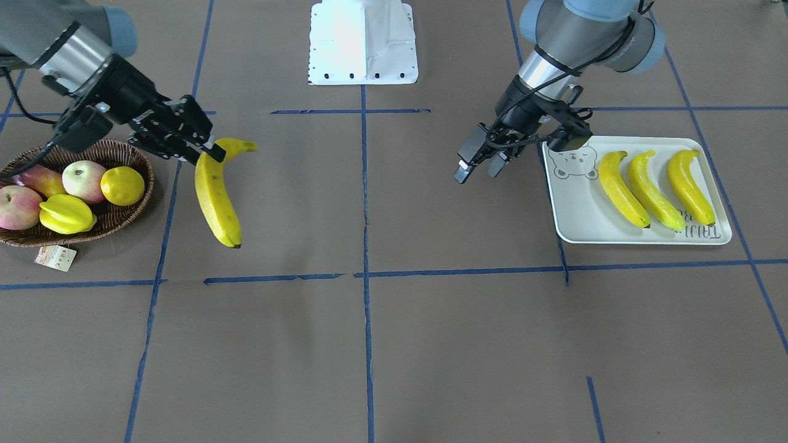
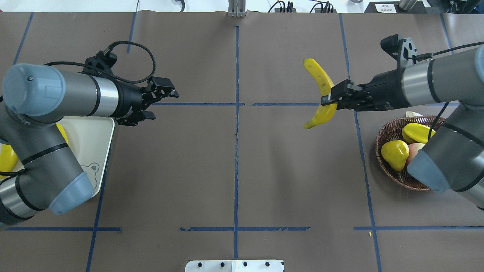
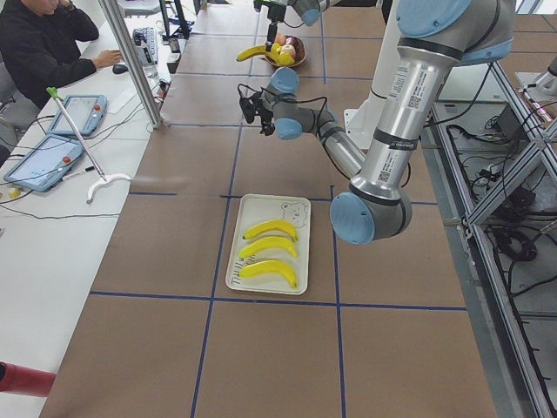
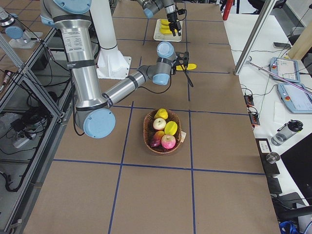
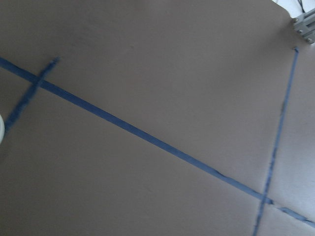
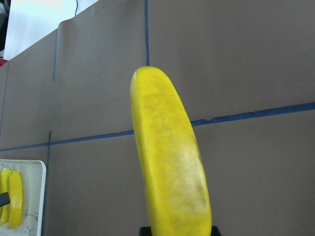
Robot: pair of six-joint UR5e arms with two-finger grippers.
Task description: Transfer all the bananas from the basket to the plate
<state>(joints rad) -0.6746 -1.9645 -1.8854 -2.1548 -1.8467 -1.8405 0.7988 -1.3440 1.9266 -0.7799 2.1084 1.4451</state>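
My right gripper (image 1: 206,151) is shut on one yellow banana (image 1: 215,197) near its stem end and holds it above the table, just beside the wicker basket (image 1: 132,218). The held banana also shows in the overhead view (image 2: 321,81) and fills the right wrist view (image 6: 170,162). Three bananas (image 1: 654,192) lie side by side on the off-white bear plate (image 1: 578,209). My left gripper (image 1: 477,172) is open and empty, hovering just off the plate's bear-face end. No banana shows in the basket.
The basket holds apples (image 1: 83,179), a ridged starfruit (image 1: 66,214) and a round yellow fruit (image 1: 122,184); a paper tag (image 1: 55,257) lies by it. The white robot base (image 1: 363,43) stands at the table's far middle. An operator (image 3: 43,43) sits beside the table.
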